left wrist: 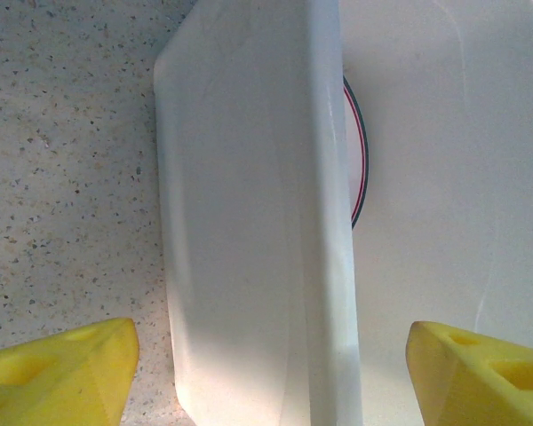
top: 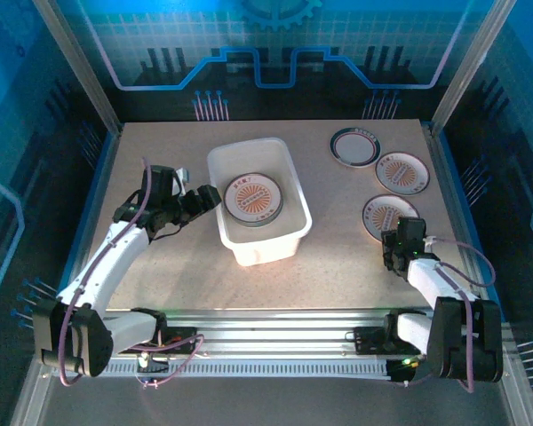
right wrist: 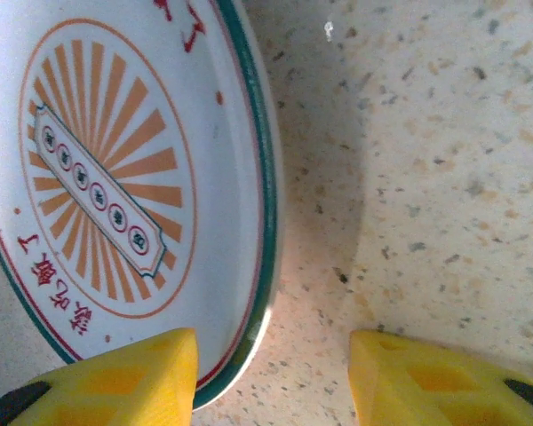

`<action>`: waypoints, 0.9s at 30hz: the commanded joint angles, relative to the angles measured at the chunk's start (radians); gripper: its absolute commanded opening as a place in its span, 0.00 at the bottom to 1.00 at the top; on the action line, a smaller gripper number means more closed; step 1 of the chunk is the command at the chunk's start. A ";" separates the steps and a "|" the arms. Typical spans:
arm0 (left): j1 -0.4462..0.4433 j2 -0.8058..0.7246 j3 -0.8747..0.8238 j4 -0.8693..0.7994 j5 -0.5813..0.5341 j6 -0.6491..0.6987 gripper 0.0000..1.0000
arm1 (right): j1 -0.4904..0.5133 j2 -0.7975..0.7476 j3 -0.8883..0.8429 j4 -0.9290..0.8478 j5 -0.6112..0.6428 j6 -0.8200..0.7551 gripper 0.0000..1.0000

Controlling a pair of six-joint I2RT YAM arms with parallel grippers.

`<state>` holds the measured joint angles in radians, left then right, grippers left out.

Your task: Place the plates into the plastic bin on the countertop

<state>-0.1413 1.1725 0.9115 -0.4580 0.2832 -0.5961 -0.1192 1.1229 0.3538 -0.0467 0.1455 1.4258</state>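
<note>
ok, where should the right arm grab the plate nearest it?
Likely by its near rim, from above on the robot's side. The plate lies flat on the countertop, so only the raised rim gives the fingers a hold: one inside, one outside.

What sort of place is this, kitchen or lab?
Most likely a lab robot cell, not a kitchen: blue circuit-print wall panels in a metal frame, a speckled countertop with a metal rail along its near edge, plates and a plastic bin as props.

Jaws parted, the right tool (right wrist: 271, 359) straddles a plate (right wrist: 115, 177) rim on the countertop (right wrist: 435, 177).
</note>
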 commanded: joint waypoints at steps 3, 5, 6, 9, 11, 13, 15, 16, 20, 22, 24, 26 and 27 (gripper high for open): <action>0.003 0.009 0.016 0.001 -0.017 0.010 0.80 | -0.014 -0.012 0.021 0.127 0.015 -0.001 0.49; 0.002 0.013 0.015 0.002 -0.018 0.009 0.80 | -0.015 0.001 0.026 0.121 0.010 0.008 0.49; 0.003 0.014 0.016 0.003 -0.018 0.009 0.80 | -0.017 0.014 0.027 0.123 0.007 0.009 0.49; 0.002 0.022 0.018 0.001 -0.013 0.009 0.80 | -0.023 0.060 0.021 0.151 -0.028 0.022 0.49; 0.003 0.022 0.018 0.003 -0.016 0.009 0.80 | -0.023 0.083 0.015 0.169 -0.045 0.031 0.49; 0.002 0.024 0.019 0.001 -0.018 0.010 0.80 | -0.023 0.098 0.012 0.171 -0.046 0.037 0.49; 0.002 0.028 0.018 0.001 -0.018 0.011 0.80 | -0.024 0.114 0.011 0.180 -0.042 0.038 0.50; 0.002 0.030 0.018 0.001 -0.018 0.010 0.80 | -0.024 0.122 0.010 0.188 -0.039 0.036 0.50; 0.002 0.034 0.020 0.000 -0.019 0.010 0.80 | -0.023 0.159 0.007 0.232 -0.024 0.030 0.49; 0.002 0.036 0.021 -0.001 -0.019 0.010 0.80 | -0.023 0.173 0.005 0.256 -0.006 0.025 0.48; 0.003 0.036 0.024 -0.002 -0.020 0.010 0.80 | -0.023 0.179 0.003 0.275 0.012 0.021 0.45; 0.003 0.037 0.025 -0.002 -0.022 0.010 0.80 | -0.023 0.182 0.003 0.278 0.032 0.013 0.41; 0.002 0.039 0.024 -0.002 -0.022 0.010 0.80 | -0.023 0.187 0.002 0.278 0.040 0.010 0.39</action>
<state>-0.1413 1.2018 0.9115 -0.4580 0.2768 -0.5961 -0.1261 1.2617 0.3553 0.1211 0.1280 1.4467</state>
